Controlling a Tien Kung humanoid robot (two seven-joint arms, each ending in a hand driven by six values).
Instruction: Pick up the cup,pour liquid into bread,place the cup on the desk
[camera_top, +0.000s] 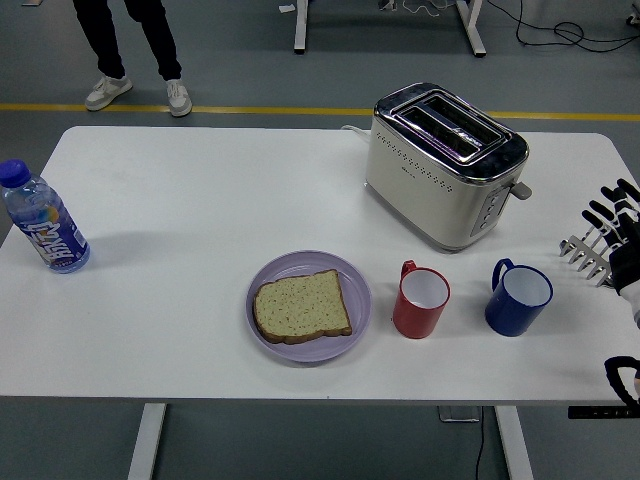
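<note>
Hovering at the table's (150, 340) right edge, my right hand (612, 240) has its fingers spread, empty. Nearest me, bread (301, 306) lies on a plate (356, 288), with 2 cups right of it: red (420, 301), then blue (518, 298). Farther back, a toaster (443, 164) and, far left, a bottle (43, 218).

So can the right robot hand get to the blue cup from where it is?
Probably yes. The right robot hand is open at the table's right edge, and only a metal rack stands between it and the blue cup; the red cup sits farther left.
</note>
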